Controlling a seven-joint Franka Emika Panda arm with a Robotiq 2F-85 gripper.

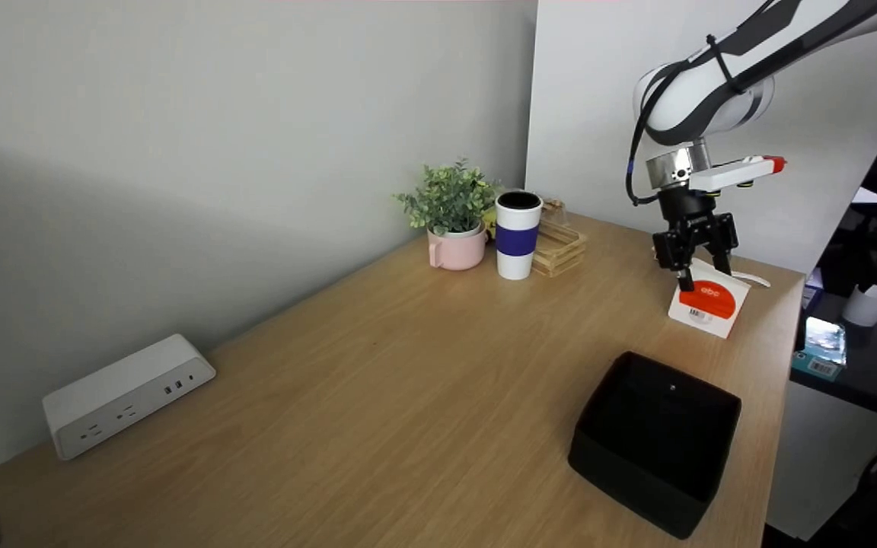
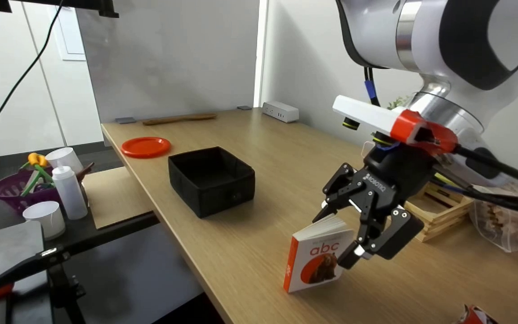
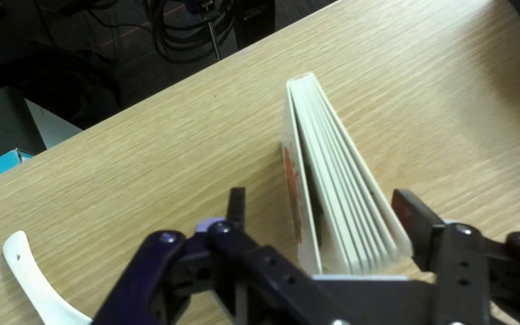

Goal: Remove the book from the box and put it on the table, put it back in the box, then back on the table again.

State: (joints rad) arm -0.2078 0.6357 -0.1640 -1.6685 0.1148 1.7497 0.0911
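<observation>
Smooth wood-grain table [image 2: 286,180]; matt cloth-like box [image 2: 227,198]; paperboard book [image 2: 324,258]; shiny metal wrist collar [image 2: 448,108]

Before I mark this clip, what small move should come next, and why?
Probably close the gripper on the book: the open jaws stand on either side of it, and it stands on edge on the table, outside the box.
</observation>
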